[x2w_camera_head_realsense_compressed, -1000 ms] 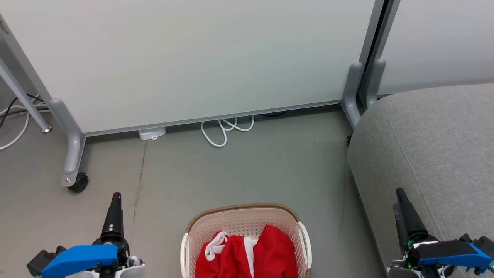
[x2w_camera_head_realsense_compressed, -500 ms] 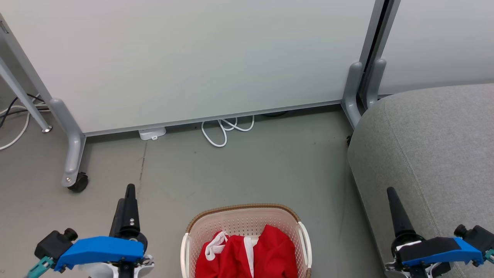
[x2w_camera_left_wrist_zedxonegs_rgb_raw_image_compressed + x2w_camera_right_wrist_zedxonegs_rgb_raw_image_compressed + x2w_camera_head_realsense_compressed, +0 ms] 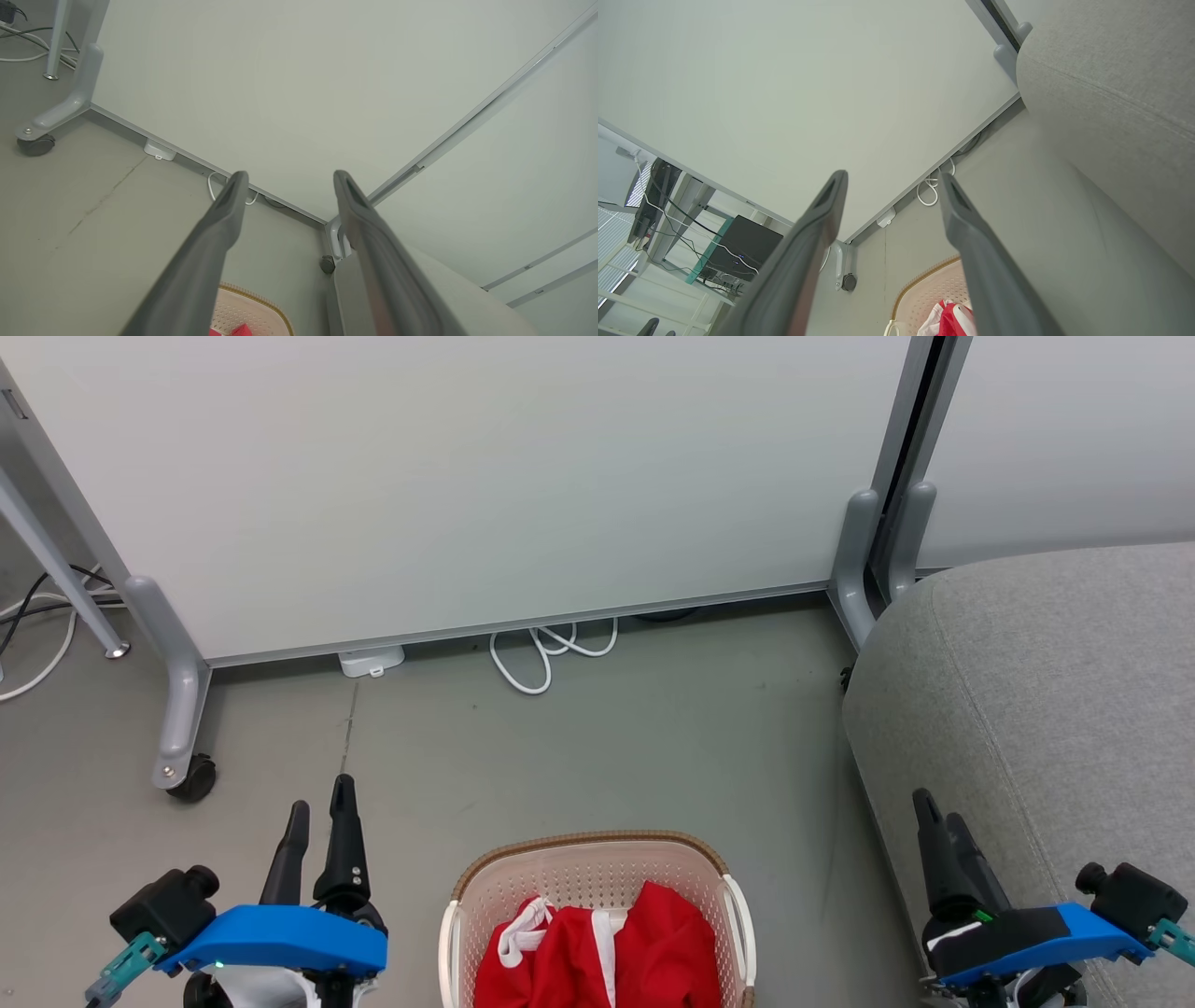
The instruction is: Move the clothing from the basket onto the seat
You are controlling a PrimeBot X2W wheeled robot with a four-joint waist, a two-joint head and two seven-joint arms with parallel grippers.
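The cream basket with a brown woven rim stands on the floor at the bottom centre of the head view. Red clothing with white trim lies bunched inside it. The grey seat rises at the right. My left gripper hovers open to the left of the basket, holding nothing. My right gripper is open beside the seat's front edge, right of the basket. In the left wrist view the left gripper stands wide above the basket. The right gripper frames the basket and clothing.
A pale partition panel spans the back on grey legs, with a castor at the left. A looped white cable and a small white box lie at its foot. Bare grey floor stretches between the panel and the basket.
Both grippers have turned and drifted inward toward the basket: the left one rightward and higher in the view, the right one leftward. Basket and clothing have stayed put.
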